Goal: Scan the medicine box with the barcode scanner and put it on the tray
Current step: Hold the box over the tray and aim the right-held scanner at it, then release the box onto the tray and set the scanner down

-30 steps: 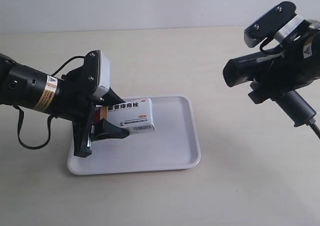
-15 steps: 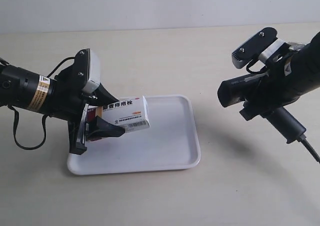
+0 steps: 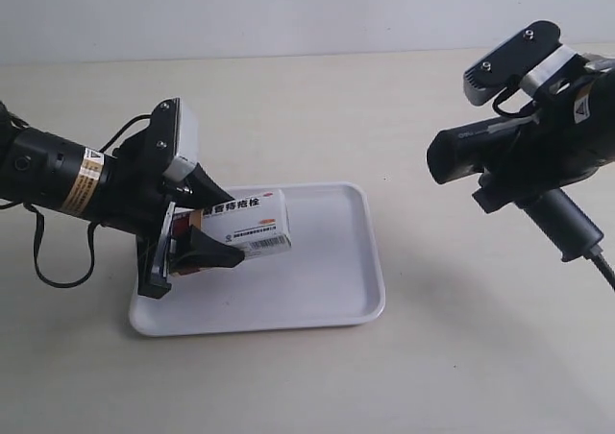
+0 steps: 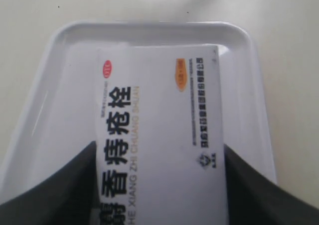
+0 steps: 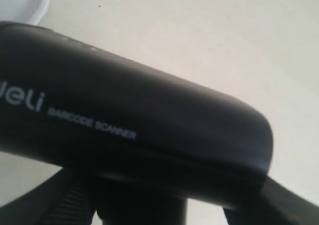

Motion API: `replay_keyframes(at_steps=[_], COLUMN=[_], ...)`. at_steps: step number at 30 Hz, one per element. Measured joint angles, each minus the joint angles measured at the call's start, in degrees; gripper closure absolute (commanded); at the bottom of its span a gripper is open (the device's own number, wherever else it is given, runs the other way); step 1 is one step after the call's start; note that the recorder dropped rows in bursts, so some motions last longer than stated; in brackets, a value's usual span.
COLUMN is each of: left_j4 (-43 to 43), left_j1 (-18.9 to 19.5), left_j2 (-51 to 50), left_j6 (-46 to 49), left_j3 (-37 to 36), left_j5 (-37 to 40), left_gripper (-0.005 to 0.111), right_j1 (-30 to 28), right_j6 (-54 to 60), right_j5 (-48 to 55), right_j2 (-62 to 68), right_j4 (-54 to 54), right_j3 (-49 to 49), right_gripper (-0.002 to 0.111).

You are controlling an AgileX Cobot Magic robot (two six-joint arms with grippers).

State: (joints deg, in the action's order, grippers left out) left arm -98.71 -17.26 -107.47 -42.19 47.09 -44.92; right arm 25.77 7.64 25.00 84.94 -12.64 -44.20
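Box held over tray, scanner held clear of it.

My left jaws (image 3: 197, 242) are clamped on the medicine box (image 3: 248, 224) by its dark red end; the box sits above the tray (image 3: 336, 290), its long axis running out from the jaws across the tray. My right jaws grip the barcode scanner (image 3: 480, 146), well apart, nose toward the box. The left wrist view shows the lettered face; only the exterior view shows a barcode on the side.

medicine box (image 4: 158, 135) printed "XIANG ZHI CHUANG SHUAN" under black Chinese lettering, barcode scanner (image 5: 134, 130) marked "BARCODE SCANNER"
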Motion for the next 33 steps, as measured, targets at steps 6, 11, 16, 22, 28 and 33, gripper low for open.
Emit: replay_keyframes(at_steps=[6,11,16,22,28,33], left_j4=[2.3,6.52,9.85,10.96,11.33,10.65], left_j1=[0.0,0.0,-0.38,-2.42,-3.05,-3.05], left_j2=[-0.23,-1.34,-4.04,-6.29,-6.59,-6.37], left_j6=[-0.35,-1.41,-1.67,-2.96,-3.87,-6.24], left_j3=[0.13,0.13,0.27,1.41,1.5,1.5], left_j5=[0.0,0.39,5.53,13.08,14.71,14.8], left_gripper=[0.107,0.107,0.105,0.064,0.002,0.002], right_j1=[0.0,0.0,0.09,0.09,0.09,0.09], right_j6=[-2.68,-10.04,-12.51,-15.39,-18.75,-19.33], right_j5=[-3.73,-11.42,-16.47,-20.02,-21.51,-21.37], right_j2=[1.55,9.52,17.47,21.32,21.93,21.61], right_j4=[0.48,-0.76,-0.76,-0.76,-0.97,-0.97], right_j3=[0.0,0.0,-0.1,-0.1,-0.45,-0.45], right_gripper=[0.108,0.108,0.108,0.098,0.053,0.026])
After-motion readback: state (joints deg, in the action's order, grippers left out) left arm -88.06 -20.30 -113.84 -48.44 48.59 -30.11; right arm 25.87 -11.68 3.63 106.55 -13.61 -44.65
